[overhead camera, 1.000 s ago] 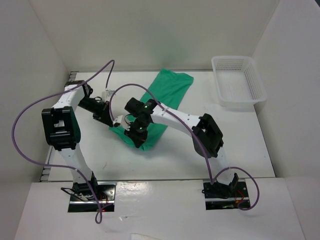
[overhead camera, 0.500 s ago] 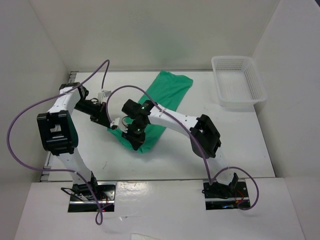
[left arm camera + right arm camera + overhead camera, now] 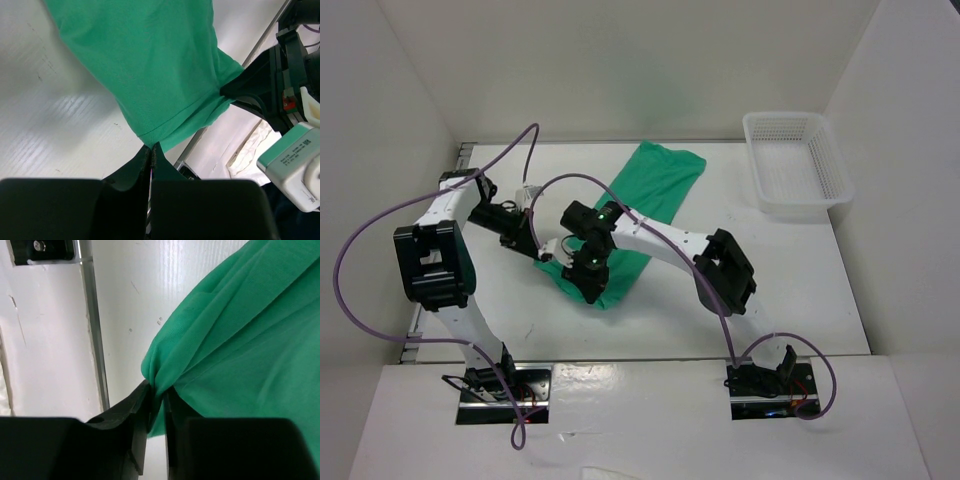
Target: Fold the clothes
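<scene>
green T-shirt (image 3: 658,182) on counter (image 3: 800,285), well left of mesh basket (image 3: 785,116) | my left claw (image 3: 151,149) clamps its hem | my right claw (image 3: 156,392), narrow, nips a bunched fold | risk: thin cloth slips out, fold skews

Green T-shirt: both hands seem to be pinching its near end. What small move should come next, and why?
Probably open both hands a little, to let go of that end. The left hand is shut on the hem, the right hand pinches a bunched edge, and the green T-shirt lies in a long strip on the table.
</scene>
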You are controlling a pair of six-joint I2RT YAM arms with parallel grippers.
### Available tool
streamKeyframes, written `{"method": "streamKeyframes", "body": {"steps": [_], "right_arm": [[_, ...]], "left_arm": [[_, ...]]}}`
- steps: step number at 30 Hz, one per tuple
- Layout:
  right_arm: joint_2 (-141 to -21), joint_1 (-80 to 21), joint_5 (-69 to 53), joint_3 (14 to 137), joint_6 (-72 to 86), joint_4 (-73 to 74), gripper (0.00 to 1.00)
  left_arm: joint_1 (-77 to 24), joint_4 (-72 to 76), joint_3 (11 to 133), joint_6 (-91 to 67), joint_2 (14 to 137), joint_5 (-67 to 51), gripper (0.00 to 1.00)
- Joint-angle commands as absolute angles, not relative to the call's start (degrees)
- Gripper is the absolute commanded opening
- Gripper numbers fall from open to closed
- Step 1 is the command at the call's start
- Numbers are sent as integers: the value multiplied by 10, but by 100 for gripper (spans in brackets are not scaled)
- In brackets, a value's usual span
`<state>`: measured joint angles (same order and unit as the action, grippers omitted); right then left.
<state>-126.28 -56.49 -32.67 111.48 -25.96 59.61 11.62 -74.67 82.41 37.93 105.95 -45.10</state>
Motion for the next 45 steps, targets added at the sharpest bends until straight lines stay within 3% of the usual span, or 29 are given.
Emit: {"method": "streamKeyframes", "body": {"steps": [1, 4, 12, 16, 18, 21, 26, 35, 45], "right_arm": [[-1281, -574, -352, 1145, -265, 635, 25], [-1287, -574, -358, 1159, -265, 642, 46], [-1287, -574, -364, 1175, -276, 660, 60], [-1281, -574, -356, 1175, -276, 654, 67], [-1281, -574, -335, 1170, -265, 648, 75], [-1267, -574, -317, 1158, -253, 631, 77], [-1244, -541, -245, 1134, -212, 580, 98], [-1255, -404, -184, 1196, -147, 567, 99], [-1235, -380, -116, 1164, -136, 545, 99]], "left_arm": [[122, -744, 810, 410, 1049, -453, 0], [122, -744, 804, 416, 1055, -440, 0], [140, -744, 794, 421, 1055, -403, 4], [158, -744, 788, 432, 1075, -391, 18], [166, -744, 782, 446, 1088, -384, 38], [182, -744, 776, 458, 1101, -370, 53], [206, -744, 770, 473, 1107, -349, 64], [193, -730, 802, 445, 1107, -392, 67], [142, -699, 786, 420, 1124, -398, 69]]}}
